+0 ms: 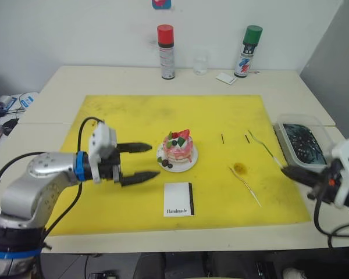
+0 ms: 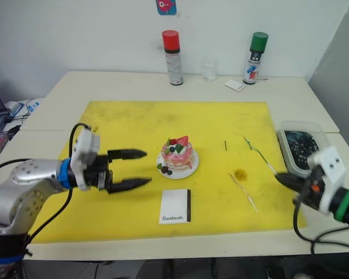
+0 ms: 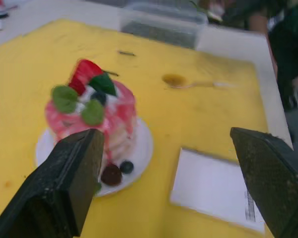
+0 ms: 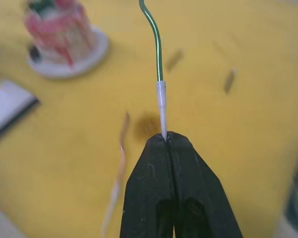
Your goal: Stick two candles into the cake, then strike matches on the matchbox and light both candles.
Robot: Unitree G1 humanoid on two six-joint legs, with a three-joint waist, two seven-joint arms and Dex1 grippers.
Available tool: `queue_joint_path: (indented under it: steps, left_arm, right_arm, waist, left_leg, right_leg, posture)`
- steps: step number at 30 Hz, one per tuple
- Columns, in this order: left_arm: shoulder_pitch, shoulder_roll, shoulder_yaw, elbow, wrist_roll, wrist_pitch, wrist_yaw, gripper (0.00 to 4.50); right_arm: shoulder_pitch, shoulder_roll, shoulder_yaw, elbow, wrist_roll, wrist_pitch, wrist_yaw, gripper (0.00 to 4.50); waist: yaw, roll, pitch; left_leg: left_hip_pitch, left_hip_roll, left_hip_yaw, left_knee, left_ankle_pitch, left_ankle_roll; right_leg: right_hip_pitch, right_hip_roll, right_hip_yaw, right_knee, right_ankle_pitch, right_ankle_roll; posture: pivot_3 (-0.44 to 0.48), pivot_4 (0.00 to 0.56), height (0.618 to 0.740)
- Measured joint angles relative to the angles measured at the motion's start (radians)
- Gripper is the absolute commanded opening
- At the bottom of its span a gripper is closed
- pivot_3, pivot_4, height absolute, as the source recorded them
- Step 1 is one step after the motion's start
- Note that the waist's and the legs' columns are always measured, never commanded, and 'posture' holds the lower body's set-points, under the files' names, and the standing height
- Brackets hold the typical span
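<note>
In the right wrist view, the pale tip of the green candle (image 4: 159,64) disappears between the closed fingers of the right end effector (image 4: 167,138), and its far end is cut off at the frame's top edge. The matches (image 4: 230,81) appear there only as blurred dark dashes. In the left wrist view, the matchbox (image 3: 216,188) print is unreadable.

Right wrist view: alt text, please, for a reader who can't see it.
The right gripper, shut, pinches the pale pointed end of the green candle above the yellow mat. The yellowish candle lies on the mat beside it; the cake on its white plate sits beyond.
</note>
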State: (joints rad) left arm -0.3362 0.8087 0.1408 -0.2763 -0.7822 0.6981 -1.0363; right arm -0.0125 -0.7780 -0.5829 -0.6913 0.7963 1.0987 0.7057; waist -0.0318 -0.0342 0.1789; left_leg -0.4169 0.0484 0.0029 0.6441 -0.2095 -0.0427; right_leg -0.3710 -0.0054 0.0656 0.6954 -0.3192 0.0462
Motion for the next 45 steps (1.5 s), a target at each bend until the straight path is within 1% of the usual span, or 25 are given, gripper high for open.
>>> queue_joint_path:
  steps: [4, 7, 10, 13, 15, 18, 22, 32, 35, 43, 44, 45]
  left_arm:
    - [-0.153, -0.1, 0.045, 0.057, -0.235, 0.245, 0.169, 4.5]
    - [-0.249, -0.177, 0.069, 0.094, -0.372, 0.35, 0.284, 4.5]
    - [-0.317, -0.265, 0.075, 0.131, -0.473, 0.408, 0.398, 4.5]
    - [-0.356, -0.323, 0.071, 0.145, -0.544, 0.441, 0.49, 4.5]
    - [-0.375, -0.373, 0.079, 0.171, -0.614, 0.451, 0.557, 4.5]
    - [-0.385, -0.405, 0.083, 0.199, -0.719, 0.46, 0.63, 4.5]
    - [-0.391, -0.4, 0.084, 0.233, -0.791, 0.476, 0.662, 4.5]
    - [-0.405, -0.389, 0.061, 0.247, -0.782, 0.494, 0.614, 4.5]
    - [-0.405, -0.389, 0.06, 0.248, -0.766, 0.492, 0.598, 3.87]
    - [-0.405, -0.393, 0.06, 0.248, -0.726, 0.489, 0.563, 1.25]
    - [-0.405, -0.394, 0.06, 0.248, -0.722, 0.489, 0.561, 1.01]
    - [-0.405, -0.395, 0.06, 0.248, -0.716, 0.489, 0.556, 0.62]
  right_arm:
    - [-0.212, 0.107, 0.096, 0.021, 0.151, 0.065, -0.12, 0.02]
    - [-0.328, 0.187, 0.145, 0.075, 0.248, 0.078, -0.197, 0.02]
    - [-0.411, 0.273, 0.186, 0.148, 0.343, 0.082, -0.279, 0.02]
    - [-0.457, 0.318, 0.216, 0.192, 0.444, 0.084, -0.356, 0.02]
    - [-0.483, 0.351, 0.236, 0.224, 0.508, 0.08, -0.417, 0.02]
    - [-0.498, 0.378, 0.273, 0.249, 0.586, 0.064, -0.486, 0.02]
    - [-0.5, 0.381, 0.306, 0.266, 0.681, 0.035, -0.557, 0.02]
    - [-0.5, 0.367, 0.402, 0.267, 0.825, -0.051, -0.663, 0.02]
    - [-0.5, 0.361, 0.421, 0.267, 0.854, -0.076, -0.683, 0.0]
    - [-0.5, 0.339, 0.461, 0.266, 0.917, -0.127, -0.721, 0.0]
    - [-0.5, 0.335, 0.467, 0.266, 0.922, -0.131, -0.727, 0.0]
    - [-0.5, 0.332, 0.473, 0.266, 0.925, -0.132, -0.729, 0.0]
  waist:
    - [0.0, 0.0, 0.0]
    - [0.0, -0.001, 0.0]
    - [0.0, 0.0, 0.0]
    - [0.0, 0.0, 0.0]
    - [0.0, 0.0, 0.0]
    - [0.0, 0.0, 0.0]
    - [0.0, 0.0, 0.0]
    - [0.0, 0.0, 0.0]
    - [0.0, 0.0, 0.0]
    - [0.0, 0.0, 0.0]
    - [0.0, 0.0, 0.0]
    - [0.0, 0.0, 0.0]
  left_leg:
    - [-0.003, 0.0, -0.001, 0.0, 0.0, 0.0]
    - [-0.006, -0.001, -0.001, 0.0, 0.0, 0.0]
    - [-0.007, -0.001, -0.002, 0.0, 0.0, 0.0]
    - [-0.01, -0.001, -0.002, 0.0, 0.0, 0.0]
    - [-0.011, -0.001, -0.003, 0.0, 0.0, 0.0]
    - [-0.012, -0.001, -0.003, 0.0, 0.0, 0.0]
    - [-0.012, -0.001, -0.002, 0.0, 0.0, 0.0]
    - [-0.013, -0.001, -0.001, 0.0, 0.0, 0.0]
    - [-0.014, -0.001, -0.001, 0.0, 0.0, 0.0]
    - [-0.016, -0.001, -0.001, 0.0, 0.0, 0.0]
    - [-0.016, -0.001, -0.001, 0.0, 0.0, 0.0]
    - [-0.016, -0.001, -0.001, 0.0, 0.0, 0.0]
  right_leg:
    - [-0.002, 0.0, 0.0, -0.001, 0.0, 0.001]
    - [-0.003, 0.0, -0.001, -0.002, 0.002, -0.002]
    - [-0.004, 0.0, -0.002, -0.002, 0.003, -0.004]
    - [-0.008, 0.0, -0.002, -0.001, 0.003, -0.004]
    - [-0.009, 0.0, -0.001, 0.0, 0.003, -0.004]
    - [-0.01, 0.0, -0.001, 0.0, 0.003, -0.004]
    - [-0.011, 0.0, -0.002, 0.001, 0.003, -0.004]
    - [-0.012, 0.0, -0.002, 0.001, 0.003, -0.004]
    - [-0.013, 0.0, -0.002, 0.001, 0.003, -0.004]
    - [-0.014, 0.0, -0.001, 0.001, 0.003, -0.004]
    - [-0.015, 0.0, -0.001, 0.001, 0.003, -0.004]
    - [-0.015, 0.0, -0.001, 0.001, 0.003, -0.004]
  posture:
    - [0.0, 0.15, 0.74]
    - [0.0, 0.15, 0.74]
    - [0.0, 0.15, 0.74]
    - [0.0, 0.15, 0.74]
    - [0.0, 0.15, 0.74]
    - [0.0, 0.15, 0.74]
    - [0.0, 0.15, 0.74]
    - [0.0, 0.15, 0.74]
    - [0.0, 0.15, 0.74]
    - [0.0, 0.15, 0.74]
    - [0.0, 0.15, 0.74]
    - [0.0, 0.15, 0.74]
